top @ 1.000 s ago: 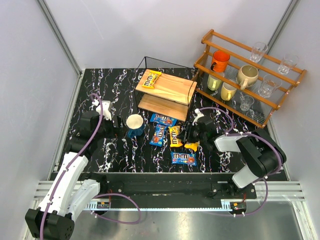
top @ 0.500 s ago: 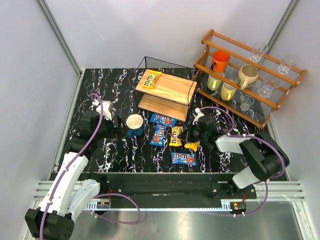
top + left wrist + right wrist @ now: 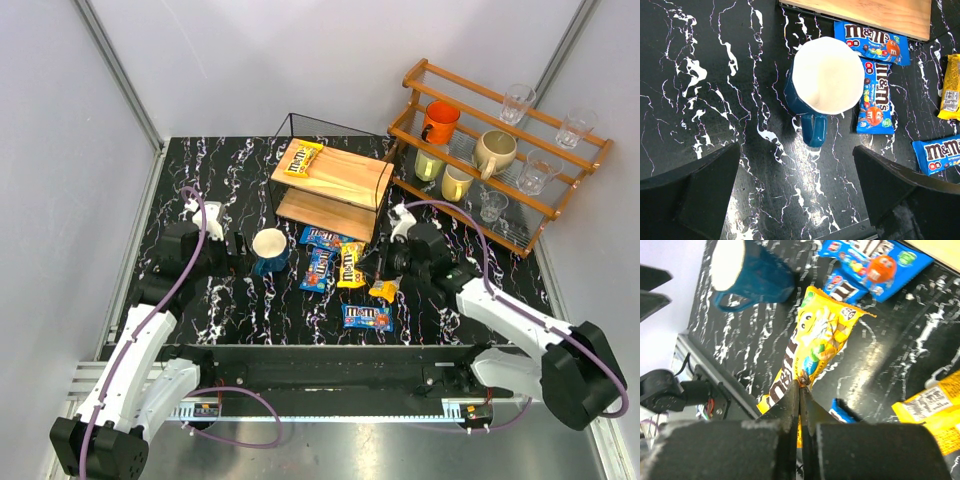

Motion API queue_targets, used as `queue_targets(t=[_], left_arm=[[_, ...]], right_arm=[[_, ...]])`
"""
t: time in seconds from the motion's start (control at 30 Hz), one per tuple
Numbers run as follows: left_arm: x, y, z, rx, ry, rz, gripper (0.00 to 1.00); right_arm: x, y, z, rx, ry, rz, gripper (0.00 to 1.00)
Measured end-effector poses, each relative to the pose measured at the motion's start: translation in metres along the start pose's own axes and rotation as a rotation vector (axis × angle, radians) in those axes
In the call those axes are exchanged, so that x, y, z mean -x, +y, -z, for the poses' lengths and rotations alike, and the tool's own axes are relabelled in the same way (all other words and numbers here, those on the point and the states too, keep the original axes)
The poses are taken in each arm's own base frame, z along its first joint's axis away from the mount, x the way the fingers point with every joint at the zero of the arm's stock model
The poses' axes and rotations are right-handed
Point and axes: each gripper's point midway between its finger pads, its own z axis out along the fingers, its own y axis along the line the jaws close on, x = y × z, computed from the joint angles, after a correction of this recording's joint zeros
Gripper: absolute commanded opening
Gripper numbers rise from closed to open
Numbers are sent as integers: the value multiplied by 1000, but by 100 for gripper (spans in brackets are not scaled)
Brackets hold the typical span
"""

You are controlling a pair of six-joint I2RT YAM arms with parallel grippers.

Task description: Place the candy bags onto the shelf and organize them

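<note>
Right fingers [image 3: 790, 412] together, clamped on a yellow packet [image 3: 822, 337] partway along its length. Its upper end juts past the fingertips; its lower end passes behind the fingers and is hidden. The packet is in front of the shelf [image 3: 340, 178], not on it. Cannot tell whether it is clear of the desk [image 3: 240, 160].

Left fingers [image 3: 700, 190] apart, gripping nothing.

A second yellow packet [image 3: 300, 158] lies on the shelf's top board. A third yellow packet [image 3: 384, 291] in front of the shelf is partly covered by the right arm. Three blue packets [image 3: 367, 317] lie flat in front of the shelf.
</note>
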Motion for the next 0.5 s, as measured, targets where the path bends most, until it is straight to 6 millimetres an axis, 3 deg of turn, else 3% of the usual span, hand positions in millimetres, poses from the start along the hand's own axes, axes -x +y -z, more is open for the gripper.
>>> queue_targets(t=[0.17,0.3,0.5], left_arm=[[0,0,0,-1,0,-1,99],[0,-1,0,-2,0,-2,99],[0,-1,0,-3,1,-2,99]], right_arm=[[24,46,9,59,-9,66,0],[59,79,15,90,-68,110,0],[117,103,4,49,-163,143,0]])
